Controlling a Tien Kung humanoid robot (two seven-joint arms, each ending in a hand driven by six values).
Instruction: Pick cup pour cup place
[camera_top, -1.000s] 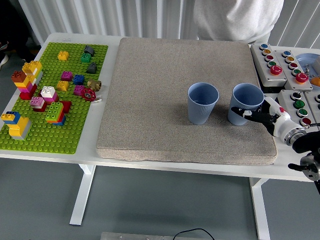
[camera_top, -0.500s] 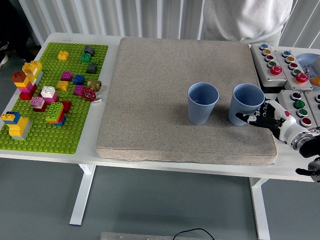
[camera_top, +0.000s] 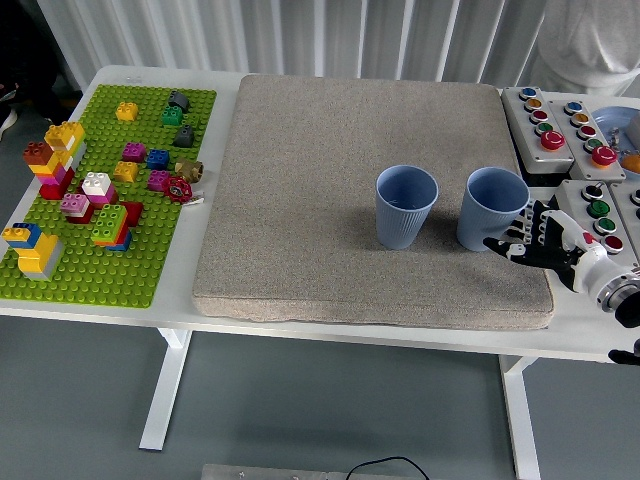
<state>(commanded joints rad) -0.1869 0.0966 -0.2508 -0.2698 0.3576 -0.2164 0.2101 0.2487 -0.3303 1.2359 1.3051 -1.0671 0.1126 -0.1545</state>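
Observation:
Two light blue cups stand upright on the beige mat (camera_top: 330, 180). The left cup (camera_top: 405, 205) is near the mat's middle right, and the right cup (camera_top: 491, 208) stands close to the mat's right edge. My right hand (camera_top: 535, 240) reaches in from the lower right, just right of and below the right cup. Its fingers are spread, hold nothing and stand a small gap away from the cup. My left arm is out of the picture.
A green baseplate (camera_top: 150, 260) with several coloured bricks covers the table's left side. Button boxes (camera_top: 560, 125) with coloured buttons sit along the right edge, behind my hand. A person in a white top (camera_top: 590, 40) stands at the far right corner.
My right hand has drawn back to the right and down, away from the right cup, which it was touching earlier. The person has moved from the middle top to the far right.

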